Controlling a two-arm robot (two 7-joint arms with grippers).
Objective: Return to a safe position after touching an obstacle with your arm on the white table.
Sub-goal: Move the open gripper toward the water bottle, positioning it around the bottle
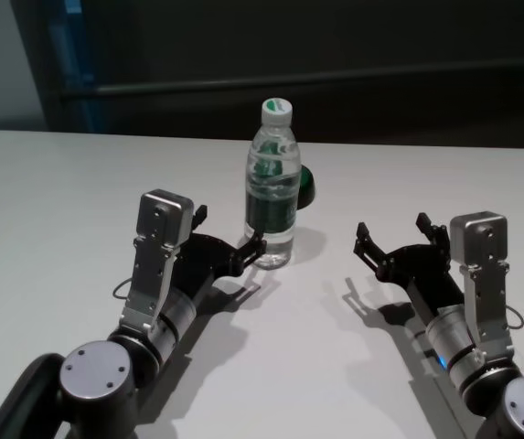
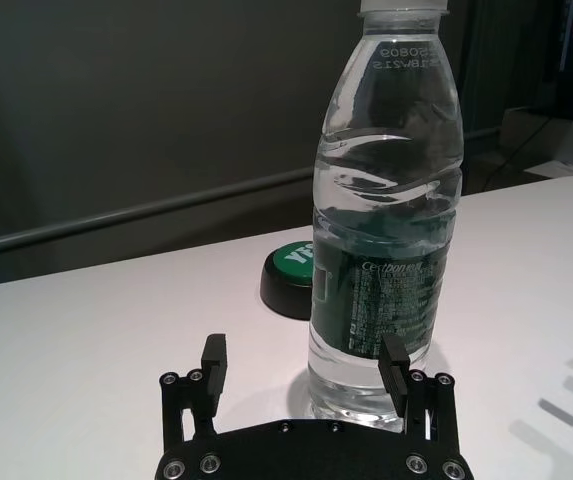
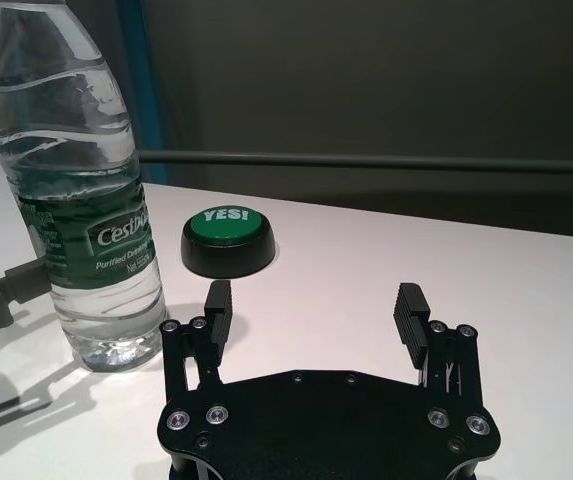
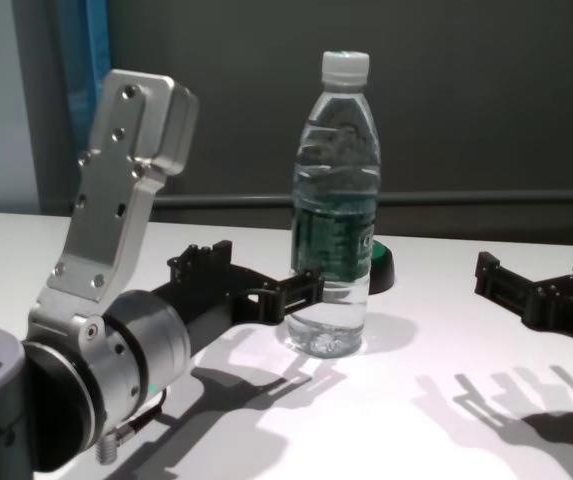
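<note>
The obstacle, a tall clear water bottle [image 1: 272, 183] with a white cap and dark green label, stands upright mid-table on the white table [image 1: 60, 183]. My left gripper [image 1: 229, 229] is open, low over the table just left of the bottle. Its inner fingertip [image 4: 309, 283] is right at the bottle's [image 4: 336, 220] lower side, and I cannot tell if they touch. In the left wrist view the bottle [image 2: 386, 200] rises just past that finger of the gripper [image 2: 304, 353]. My right gripper [image 1: 391, 227] stands open and empty well to the bottle's right [image 3: 76, 200].
A low round green "YES!" button [image 3: 228, 240] on a black base sits just behind the bottle, to its right [image 1: 305, 186]. The table's far edge meets a dark wall with a rail. Bare tabletop lies to the left and between the arms.
</note>
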